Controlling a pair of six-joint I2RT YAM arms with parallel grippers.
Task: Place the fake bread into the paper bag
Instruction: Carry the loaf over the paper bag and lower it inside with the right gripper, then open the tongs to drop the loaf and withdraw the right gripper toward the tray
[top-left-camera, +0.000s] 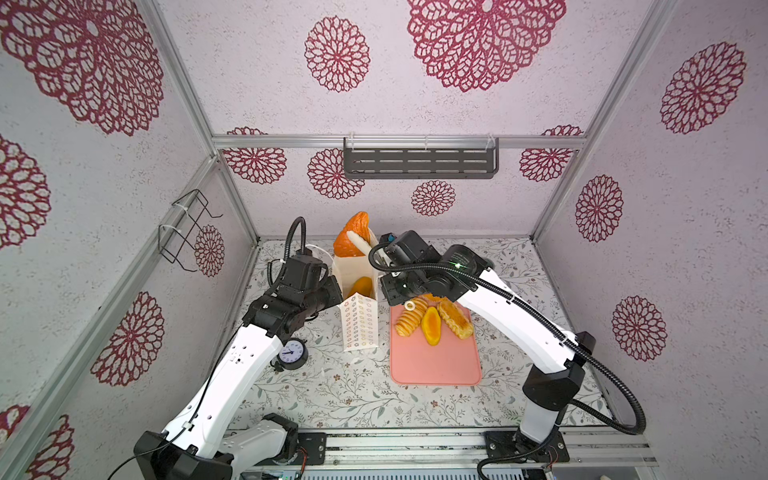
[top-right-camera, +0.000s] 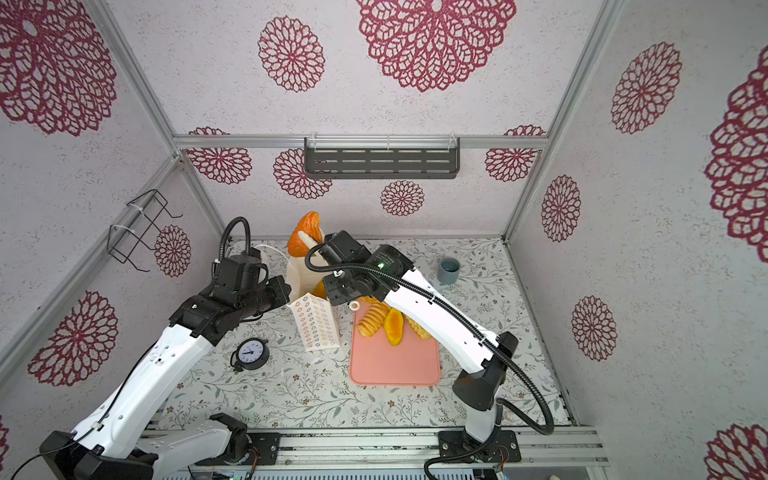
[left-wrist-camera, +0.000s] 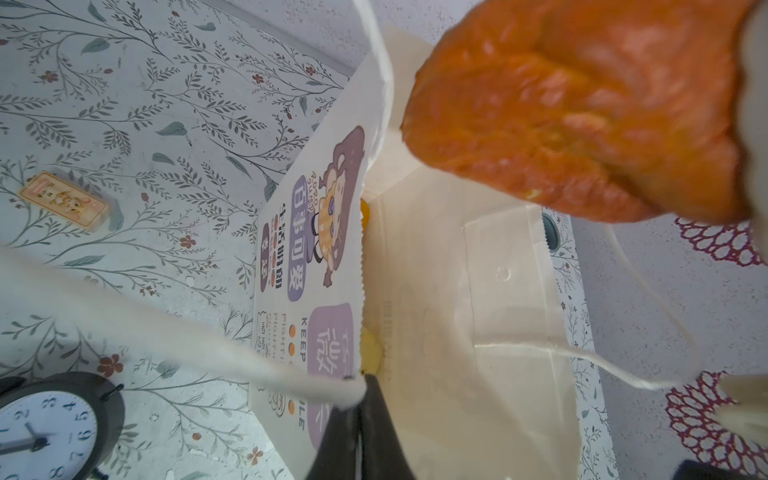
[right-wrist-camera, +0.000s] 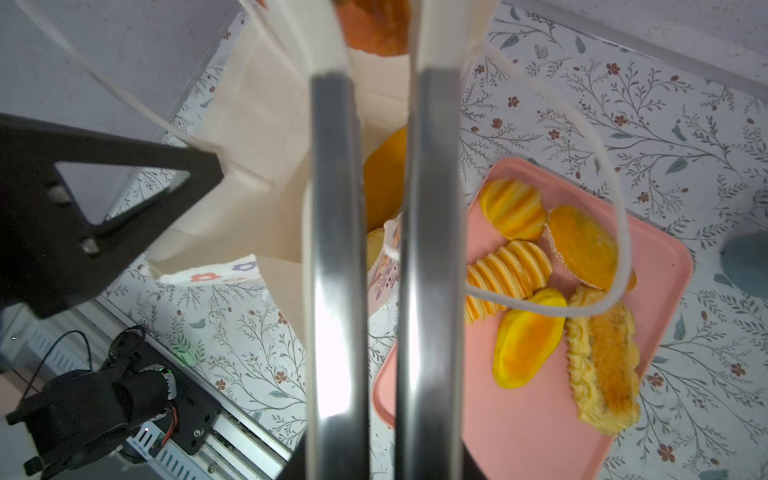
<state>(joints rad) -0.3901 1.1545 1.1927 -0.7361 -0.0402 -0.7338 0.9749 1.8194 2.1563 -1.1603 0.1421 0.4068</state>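
The right gripper (top-left-camera: 360, 244) is clamped on a glossy orange-brown loaf (top-left-camera: 350, 239) above the paper bag (top-left-camera: 360, 326). The left gripper (left-wrist-camera: 359, 399) pinches the bag's rim. The loaf is probably light, squashy and slick, so it is best gripped mid-body. Other breads (top-left-camera: 432, 320) lie on the pink tray (top-left-camera: 436, 365).

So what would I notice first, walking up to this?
Probably the glossy orange bread pinched in the right gripper above the open paper bag standing mid-scene, whose rim the left gripper clamps. Next, the pink tray beside the bag, on its right in both top views, with more golden breads piled at its far end.
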